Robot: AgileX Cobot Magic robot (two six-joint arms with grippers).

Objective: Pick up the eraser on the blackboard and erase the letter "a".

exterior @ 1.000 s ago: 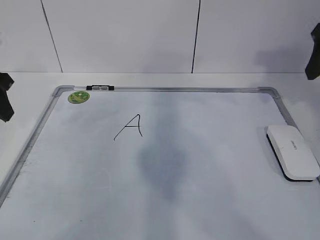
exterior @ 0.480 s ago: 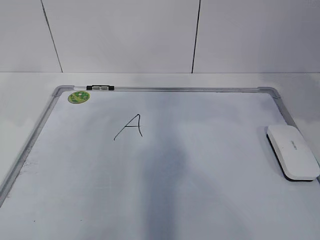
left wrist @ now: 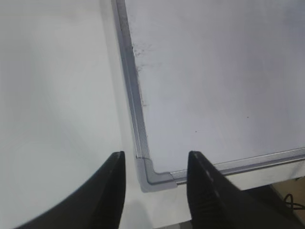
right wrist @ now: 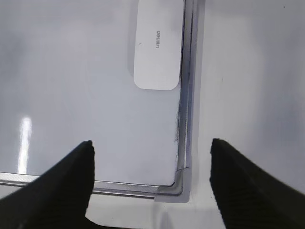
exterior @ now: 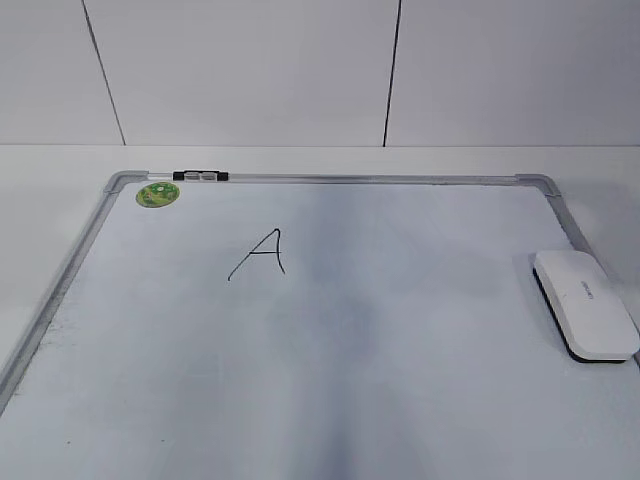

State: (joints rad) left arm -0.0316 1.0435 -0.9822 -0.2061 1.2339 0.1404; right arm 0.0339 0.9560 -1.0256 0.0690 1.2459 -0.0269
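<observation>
The blackboard (exterior: 400, 340) is a white dry-erase board with a silver frame and a green sticker (exterior: 157, 194) at its far left corner. The white eraser (exterior: 585, 303) lies on it by the right frame and also shows in the right wrist view (right wrist: 158, 45). An angular capital "A" (exterior: 258, 255) is drawn left of centre. No lowercase letter "a" is in view. Neither gripper shows in the exterior view. My left gripper (left wrist: 156, 155) is open and empty over the board's near left corner (left wrist: 152, 174). My right gripper (right wrist: 152, 143) is open and empty over the near right corner (right wrist: 178, 188).
The board lies on a white table (exterior: 60, 165) in front of a white panelled wall (exterior: 250, 70). A small black-and-white clip (exterior: 200, 176) sits on the far frame. Dark smudges mark the board by its left frame (left wrist: 140, 52).
The dark arm parts at the left and right edges of the exterior view have left the picture. The shadow on the board has faded. The eraser and the "A" have not moved.
</observation>
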